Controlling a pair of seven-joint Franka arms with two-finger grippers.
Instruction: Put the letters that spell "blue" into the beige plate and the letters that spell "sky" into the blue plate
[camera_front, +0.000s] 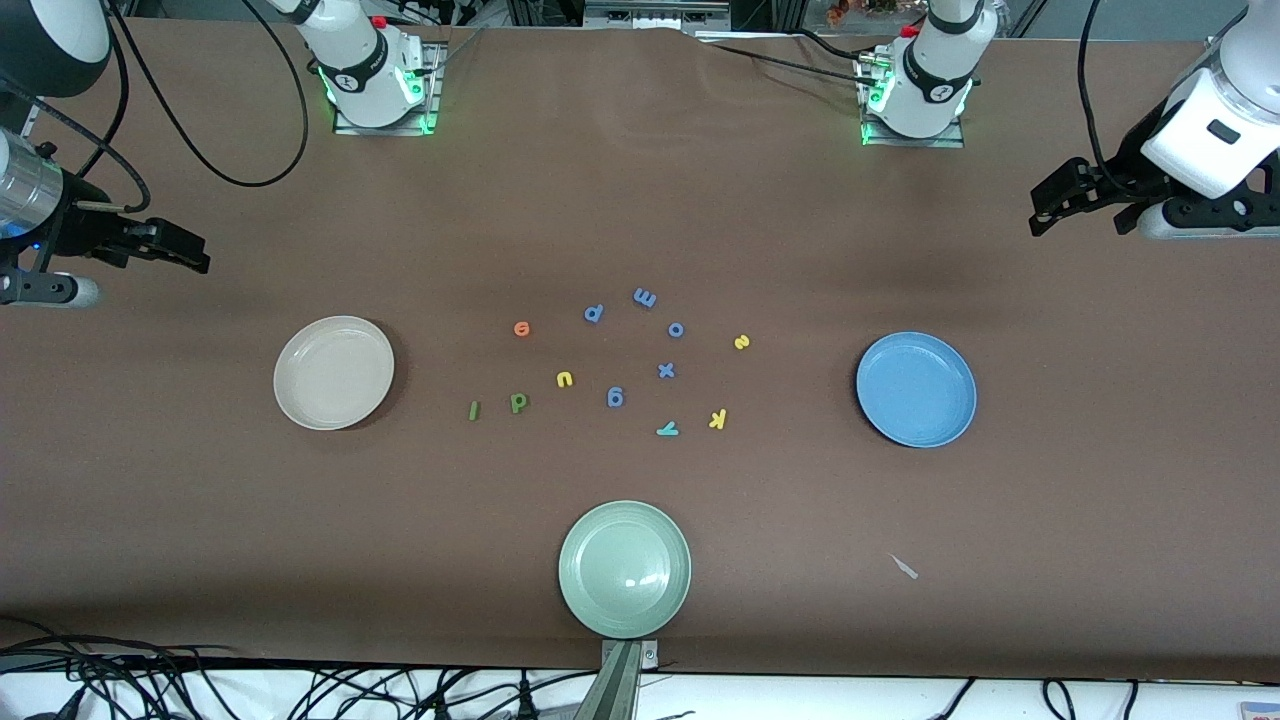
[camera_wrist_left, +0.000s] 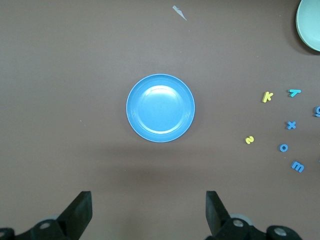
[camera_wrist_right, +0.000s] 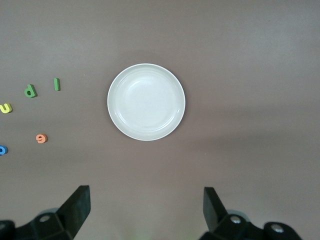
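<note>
Fingers on both grippers stand wide apart and hold nothing. In the front view the left gripper (camera_front: 1045, 205) hangs at the right edge of the frame, over bare table above the blue plate (camera_front: 916, 389). The right gripper (camera_front: 190, 255) hangs at the left edge, over bare table above the beige plate (camera_front: 333, 372). Both plates hold nothing yet, so I judge the sorting has not begun.

Between the plates, mid-frame, the letters lie loose and apart. Green l (camera_front: 474, 410), green d (camera_front: 518, 402), yellow u (camera_front: 565, 379) and orange e (camera_front: 521, 328) sit toward the beige plate. Yellow s (camera_front: 741, 342), yellow k (camera_front: 717, 419) and teal y (camera_front: 667, 429) sit toward the blue plate. Blue-purple letters (camera_front: 666, 370) are mixed among them in the centre.

To do the first pick well, each arm should probably take the letter closest to its own plate. It should come straight down and straddle the thin foam across its narrow width. The l looks slim and may slip. The y lies close to the k, so the fingers should not nudge its neighbour.

A plain brown cloth (camera_front: 640, 200) covers the table. A pale green plate (camera_front: 624, 568) sits at lower centre, with a small scrap (camera_front: 905, 567) to its right. Cables run along the bottom edge.
</note>
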